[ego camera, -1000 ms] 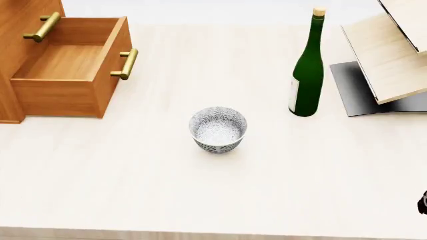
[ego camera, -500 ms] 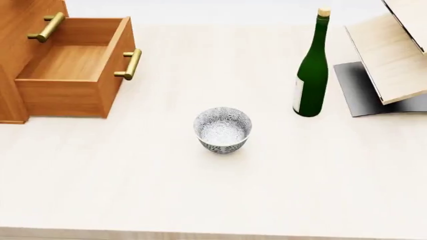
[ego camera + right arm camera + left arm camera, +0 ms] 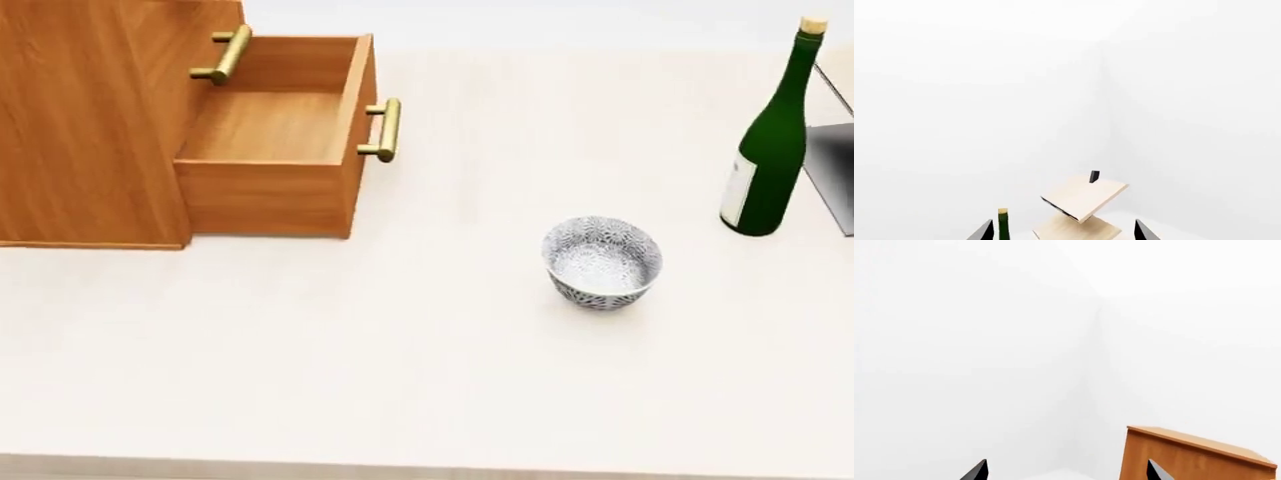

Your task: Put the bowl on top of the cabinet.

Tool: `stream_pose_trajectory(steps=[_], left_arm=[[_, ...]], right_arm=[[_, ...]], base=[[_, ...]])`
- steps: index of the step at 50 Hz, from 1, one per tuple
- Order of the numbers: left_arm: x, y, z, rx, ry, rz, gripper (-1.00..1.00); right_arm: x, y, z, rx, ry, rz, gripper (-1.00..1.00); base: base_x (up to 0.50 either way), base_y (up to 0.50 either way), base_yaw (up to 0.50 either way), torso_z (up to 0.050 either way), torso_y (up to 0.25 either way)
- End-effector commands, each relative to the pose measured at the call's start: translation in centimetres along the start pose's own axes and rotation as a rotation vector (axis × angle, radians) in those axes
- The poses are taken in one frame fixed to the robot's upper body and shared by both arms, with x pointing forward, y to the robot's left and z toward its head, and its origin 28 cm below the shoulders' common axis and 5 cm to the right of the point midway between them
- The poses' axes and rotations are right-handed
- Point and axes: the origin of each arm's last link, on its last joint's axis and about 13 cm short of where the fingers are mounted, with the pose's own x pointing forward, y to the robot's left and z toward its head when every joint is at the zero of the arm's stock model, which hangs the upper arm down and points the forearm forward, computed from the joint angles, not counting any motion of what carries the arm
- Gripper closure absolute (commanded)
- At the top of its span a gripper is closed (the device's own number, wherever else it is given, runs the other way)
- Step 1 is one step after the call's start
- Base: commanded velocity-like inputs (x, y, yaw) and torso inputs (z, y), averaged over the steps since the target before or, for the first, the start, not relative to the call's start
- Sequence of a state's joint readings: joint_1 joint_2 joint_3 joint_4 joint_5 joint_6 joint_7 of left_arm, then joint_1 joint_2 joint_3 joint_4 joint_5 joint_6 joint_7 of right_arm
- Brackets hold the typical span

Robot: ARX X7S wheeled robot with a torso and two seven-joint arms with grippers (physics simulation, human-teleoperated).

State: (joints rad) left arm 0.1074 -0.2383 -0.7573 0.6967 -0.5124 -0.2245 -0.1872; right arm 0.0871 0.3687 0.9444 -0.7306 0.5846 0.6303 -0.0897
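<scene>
The round, densely patterned ceramic bowl [image 3: 602, 263] is seen upright on the pale table [image 3: 400, 380], apart from the wood-grain cabinet [image 3: 94, 120]. Both grippers' dark fingertips [image 3: 976, 472] [image 3: 1143, 231] are spread apart, raised and empty.

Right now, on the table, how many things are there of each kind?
Brown wooden cabinet with open drawer: 1
Small blue-patterned white ceramic bowl: 1
Dark green glass bottle: 1
Pale wooden slanted rack: 1
Total: 4
</scene>
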Motion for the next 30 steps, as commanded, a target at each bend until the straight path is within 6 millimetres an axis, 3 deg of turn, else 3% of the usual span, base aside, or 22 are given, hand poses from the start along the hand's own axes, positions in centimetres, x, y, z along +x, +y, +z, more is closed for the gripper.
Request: stream_pose_trajectory(steps=[1, 30], left_arm=[[-0.12, 0.1, -0.07, -0.003, -0.005, 0.003, -1.0], [-0.02, -0.01, -0.28, -0.036, 0.022, -0.003, -1.0]], right_arm=[[-0.04, 0.11, 0.2, -0.007, -0.02, 0.014, -1.0], [0.06, 0.69, -0.47, -0.025, -0.001, 0.04, -1.0]], base=[[0.0, 0.5, 0.0, 0.0, 0.0], [0.0, 0.5, 0.0, 0.0, 0.0]])
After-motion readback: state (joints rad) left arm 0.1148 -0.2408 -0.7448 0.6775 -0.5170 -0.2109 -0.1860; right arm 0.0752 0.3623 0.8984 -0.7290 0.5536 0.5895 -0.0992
